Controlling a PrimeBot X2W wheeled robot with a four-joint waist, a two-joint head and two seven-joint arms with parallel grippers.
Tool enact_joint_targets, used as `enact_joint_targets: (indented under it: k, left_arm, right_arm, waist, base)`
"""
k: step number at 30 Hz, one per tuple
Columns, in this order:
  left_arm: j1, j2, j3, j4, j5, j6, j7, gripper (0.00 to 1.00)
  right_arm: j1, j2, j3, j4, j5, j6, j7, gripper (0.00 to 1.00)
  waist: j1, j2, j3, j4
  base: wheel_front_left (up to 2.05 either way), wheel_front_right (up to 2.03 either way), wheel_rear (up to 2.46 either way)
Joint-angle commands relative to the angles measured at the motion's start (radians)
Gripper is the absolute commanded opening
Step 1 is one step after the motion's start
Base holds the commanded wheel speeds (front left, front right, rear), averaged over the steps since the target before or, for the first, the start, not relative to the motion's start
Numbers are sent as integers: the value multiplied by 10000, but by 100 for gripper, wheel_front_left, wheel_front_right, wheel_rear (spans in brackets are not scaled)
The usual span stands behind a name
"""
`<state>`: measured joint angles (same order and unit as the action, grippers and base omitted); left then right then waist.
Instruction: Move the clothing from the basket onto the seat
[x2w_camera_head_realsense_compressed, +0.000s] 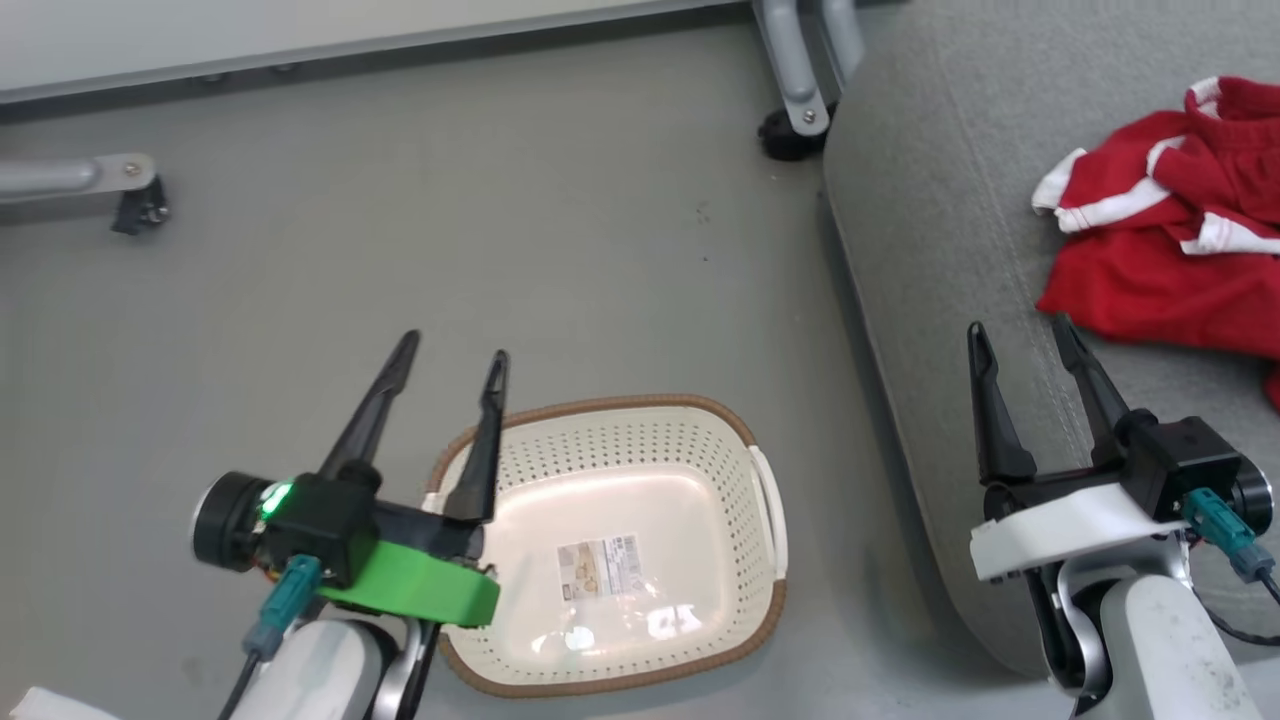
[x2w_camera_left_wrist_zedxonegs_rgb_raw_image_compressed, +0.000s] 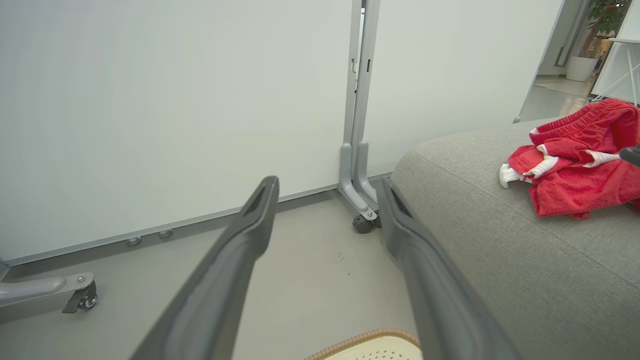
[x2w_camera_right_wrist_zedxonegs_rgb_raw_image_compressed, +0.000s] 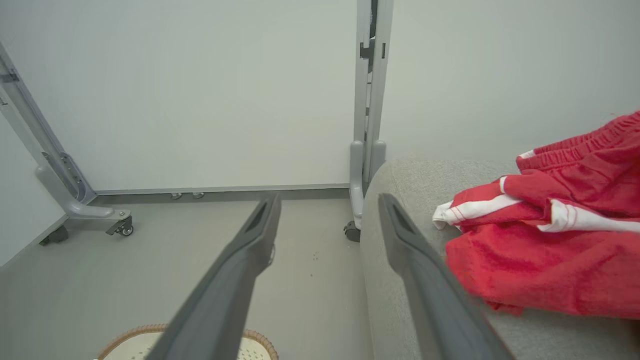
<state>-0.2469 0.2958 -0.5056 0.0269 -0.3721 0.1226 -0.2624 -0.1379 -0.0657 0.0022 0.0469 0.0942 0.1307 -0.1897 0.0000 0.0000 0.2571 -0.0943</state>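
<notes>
Two end effectors sit nearest, both spread wide and holding nothing. The left end effector hangs over the near-left part of the basket, one finger crossing its brown rim in the head view. The right end effector hovers above the near-left edge of the seat, fingers pointing away from the robot. The basket stands on the grey floor just left of the seat. Its inside shows bare plastic and a paper label, so I judge it emptied. Farther right, the clothing lies in a red heap on the seat and runs past the picture's right border, so its full extent cannot be told. Beyond, a wheeled partition foot stands by the seat's far-left corner.

The work looks done, so the risk lies in needless motion. A forward reach by the right arm could hook a white-trimmed fold and drag the heap toward the seat's rounded edge, where soft fabric would slide to the floor. A drop of the left arm could clip the rim and shove the light basket.
</notes>
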Motion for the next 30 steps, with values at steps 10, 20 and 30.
enact_joint_targets:
  k: [10,20,30]
  left_arm:
    - [1327,-636,1903,236,528,-348,-18,100]
    - [2306,-1302,3282,706,1125,-1053,-19,100]
    - [2918,-1765,3832,1286,1574,-1475,-19,100]
  right_arm:
    - [1066,104,-69,-652,-150,1,470,100]
    - [1874,139,-53,-958,-105,1,748,100]
    - [2517,140,-9,-1144,163,1,964,100]
  waist:
    - [0,0,-1051,1068]
    - [0,0,-1594,1017]
    - [0,0,-2083,911]
  base:
    - [0,0,0]
    - [0,0,0]
    - [0,0,0]
